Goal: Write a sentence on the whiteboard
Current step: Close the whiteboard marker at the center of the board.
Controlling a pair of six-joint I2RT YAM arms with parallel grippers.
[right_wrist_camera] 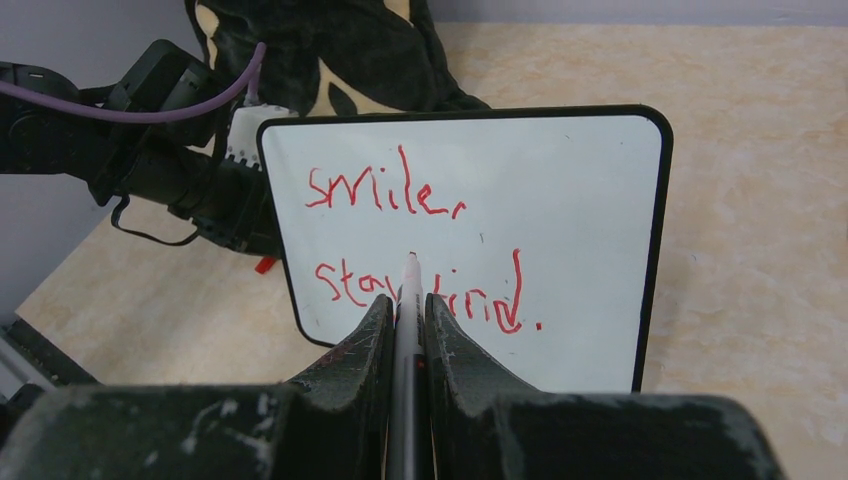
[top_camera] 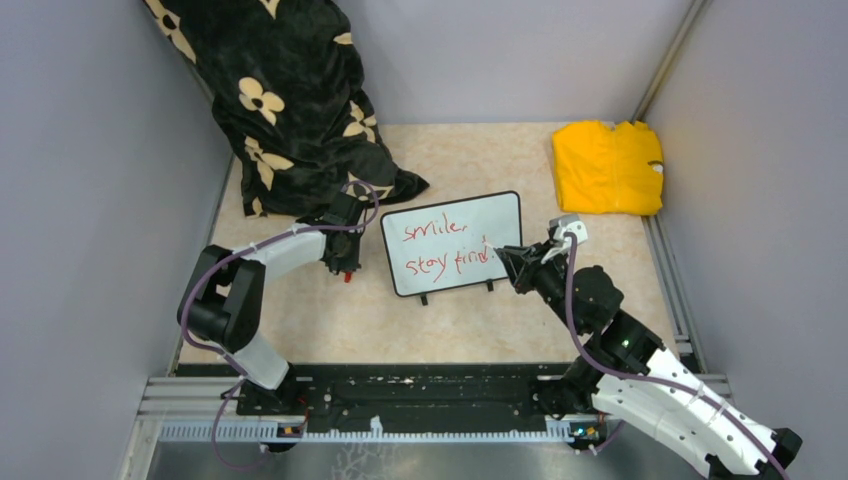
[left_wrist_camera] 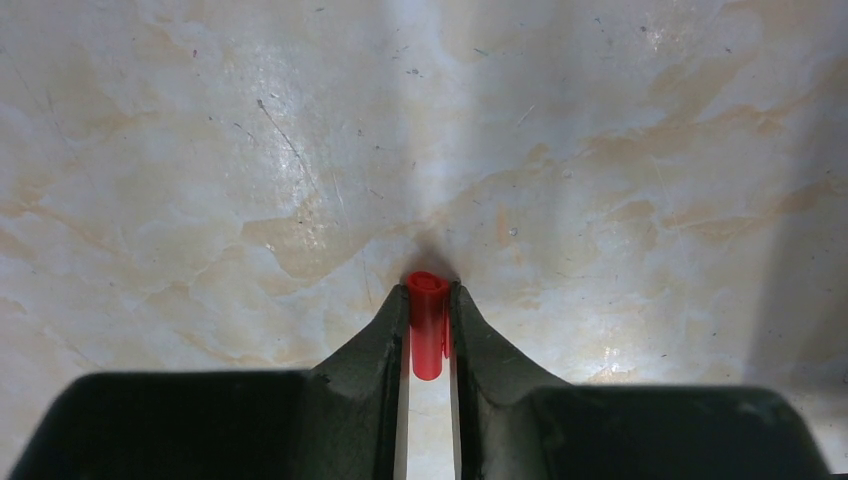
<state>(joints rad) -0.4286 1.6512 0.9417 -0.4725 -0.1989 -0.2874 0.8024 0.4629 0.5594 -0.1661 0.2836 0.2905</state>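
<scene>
**Inspector:** Position of the whiteboard?

**Assistant:** It is at mid-worktop, standing on two small black feet, between the two arms. Its face is turned toward the near edge.

**Inspector:** And the sentence?

**Assistant:** It is in red, in two lines on the board's face. The upper line reads "smile," and the lower reads roughly "stay kind." (the strokes are thin and uneven).

**Inspector:** Right end effector?

**Assistant:** It is closed on a marker, whose tip points at the lower line between the two words. I cannot tell whether the tip touches the surface.

**Inspector:** Left end effector?

**Assistant:** It is just beside the board's left edge, low over the worktop. Its fingers are clamped on a small red cap.

**Inspector:** Other items?

**Assistant:** A yellow cloth lies folded at the far right corner, well apart from the board. A black flowered cloth is heaped at the far left, behind the left arm.
</scene>
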